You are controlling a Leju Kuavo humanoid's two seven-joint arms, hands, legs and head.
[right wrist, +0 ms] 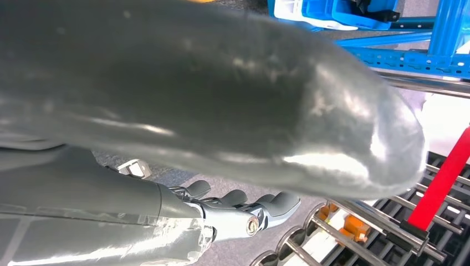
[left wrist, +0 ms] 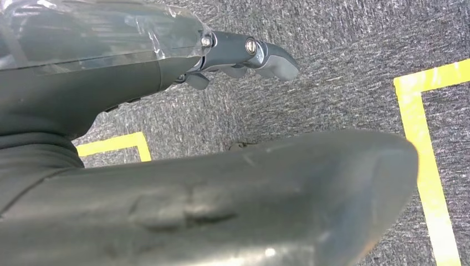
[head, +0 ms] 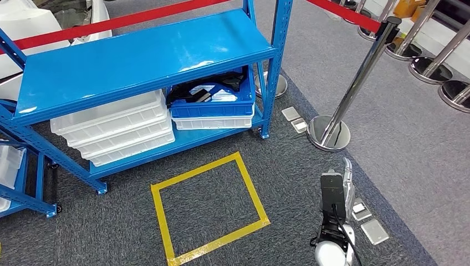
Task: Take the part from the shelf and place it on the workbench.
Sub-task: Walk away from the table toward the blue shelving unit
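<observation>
Our right hand (head: 345, 185) hangs low beside the yellow taped square (head: 209, 209), fingers (right wrist: 244, 200) stretched out and apart, holding nothing. Our left hand (left wrist: 244, 55) hovers over grey carpet (left wrist: 310, 100), likewise spread and empty. The black part (head: 213, 87) (a tangle of dark pieces) lies in the blue crate (head: 213, 108) on the shelf (head: 138, 61).

Black part (head: 208, 88) lying in blue crate (head: 213, 108), lower level of blue shelf (head: 138, 55), right of stacked white trays
</observation>
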